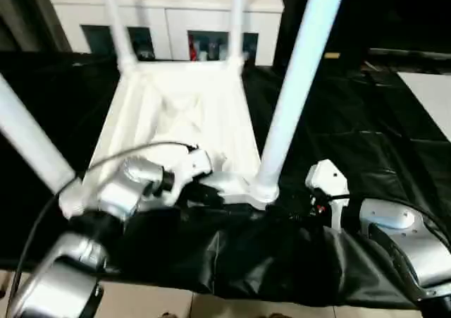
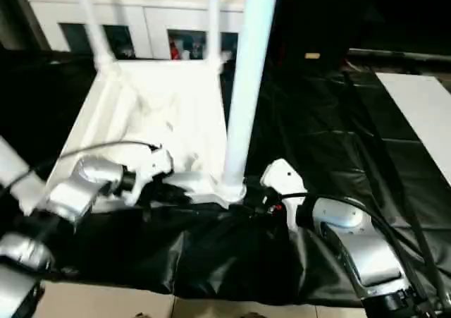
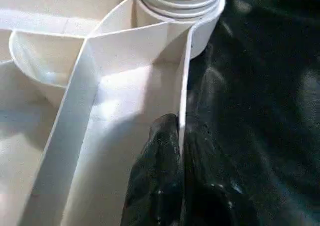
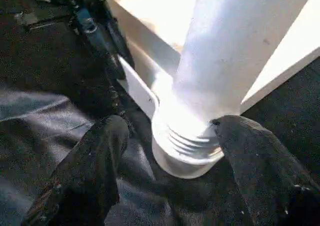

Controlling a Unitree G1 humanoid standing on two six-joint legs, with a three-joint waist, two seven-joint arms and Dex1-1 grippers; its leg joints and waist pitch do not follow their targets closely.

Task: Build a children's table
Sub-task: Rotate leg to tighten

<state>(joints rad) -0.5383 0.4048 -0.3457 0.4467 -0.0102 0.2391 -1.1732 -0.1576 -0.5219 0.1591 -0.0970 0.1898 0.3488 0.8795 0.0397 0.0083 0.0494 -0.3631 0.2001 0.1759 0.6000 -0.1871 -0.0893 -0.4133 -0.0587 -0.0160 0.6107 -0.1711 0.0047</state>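
Note:
The white table top (image 1: pixel 183 113) lies upside down on black sheeting, ribbed underside up. Two legs (image 1: pixel 116 22) stand in the far corner sockets. Another leg (image 1: pixel 296 78) rises from the near right socket (image 4: pixel 185 156), its threaded collar showing. A further leg (image 1: pixel 28 142) slants up at the near left. My left gripper (image 3: pixel 181 123) is shut on the top's thin near rim (image 3: pixel 184 85), one finger on each side, just left of that socket. My right gripper (image 4: pixel 170 126) is open and straddles the leg's base; one finger (image 4: pixel 250 156) touches the collar, and the other finger (image 4: pixel 95 171) stands apart.
Black sheeting (image 1: pixel 352 120) covers the work surface and hangs over its near edge above a beige floor (image 1: pixel 141 304). A white cabinet with glass doors (image 1: pixel 169 8) stands behind. A white panel (image 1: pixel 430 99) lies at the far right. A cable (image 1: pixel 127 152) arcs over my left forearm.

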